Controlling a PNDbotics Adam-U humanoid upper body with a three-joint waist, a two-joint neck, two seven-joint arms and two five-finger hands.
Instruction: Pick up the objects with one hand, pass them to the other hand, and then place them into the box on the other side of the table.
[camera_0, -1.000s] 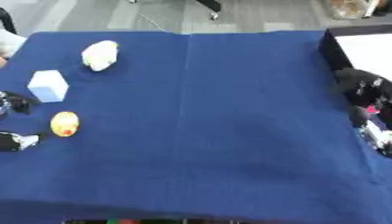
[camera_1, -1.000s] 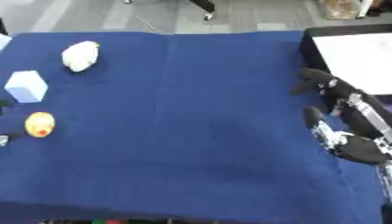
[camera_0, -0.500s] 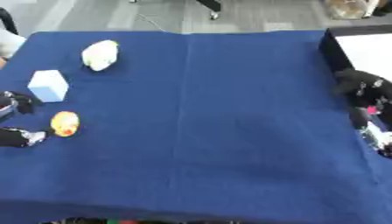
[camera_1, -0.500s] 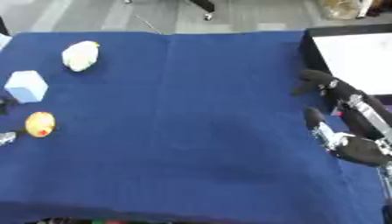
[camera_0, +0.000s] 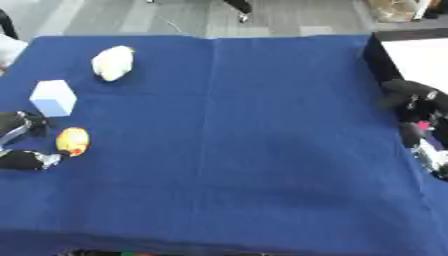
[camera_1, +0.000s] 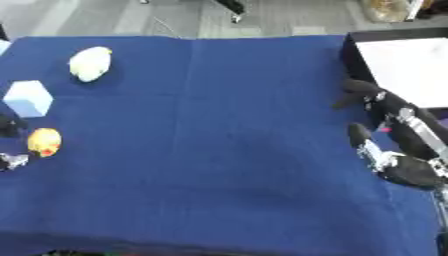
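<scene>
Rounded orange-yellow object (camera_0: 72, 141) on blue cloth surface (camera_0: 236, 150) near left edge, flanked by left hand (camera_0: 19, 140) with fingers spread apart, closer to it than before, pale blue cube (camera_0: 53, 97) just beyond, cream lump (camera_0: 113, 62) farther back, right hand (camera_1: 389, 135) relaxed open beside black-walled box (camera_1: 394, 60).

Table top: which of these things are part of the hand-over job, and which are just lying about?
Job:
- orange-yellow toy, just in front of the left robot hand's fingertips
- white cube
- pale yellow rounded object
- box
- right robot hand, open, idle

Lying about:
- blue tablecloth
</scene>
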